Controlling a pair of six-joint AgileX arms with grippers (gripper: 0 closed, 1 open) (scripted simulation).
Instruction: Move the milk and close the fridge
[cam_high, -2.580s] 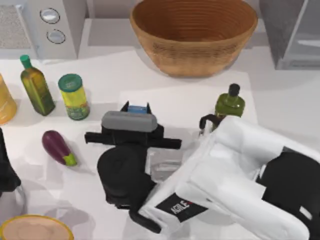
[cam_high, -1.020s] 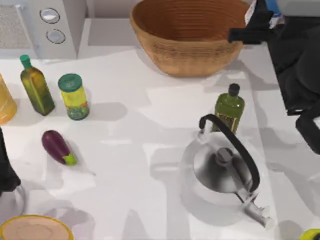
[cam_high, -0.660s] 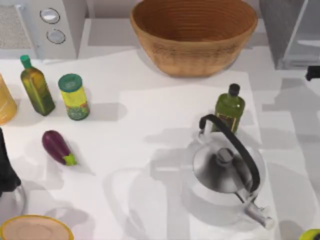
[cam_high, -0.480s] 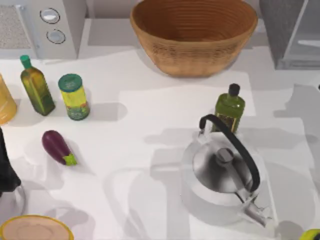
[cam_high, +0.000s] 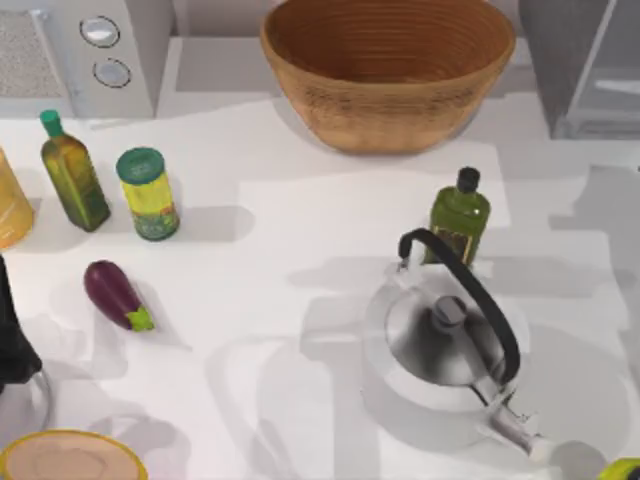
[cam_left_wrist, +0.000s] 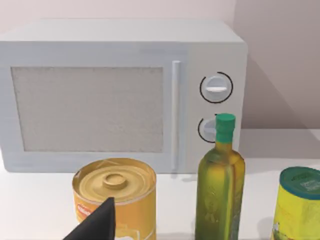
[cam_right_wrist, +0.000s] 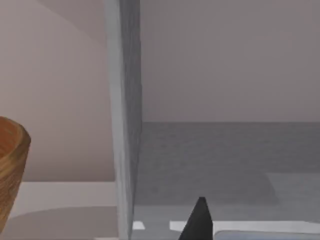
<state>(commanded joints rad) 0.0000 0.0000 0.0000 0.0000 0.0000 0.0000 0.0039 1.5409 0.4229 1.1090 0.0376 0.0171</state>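
1 fridge (cam_high: 585, 65) edge, bare table (cam_high: 300, 230) mid-left.

1. The fridge (cam_high: 585, 65) is a large grey box at the desk's far right corner.
2. Its pale door panel (cam_right_wrist: 124, 115) stands open, edge-on, baring the grey interior.

A white surface (cam_high: 280, 290) spreads under soft, broad grey shadows. Behind it rises a plain pinkish-beige wall (cam_left_wrist: 270, 60), evenly lit. At the surface's back left corner stands a light grey microwave (cam_left_wrist: 125, 95) with two round knobs.
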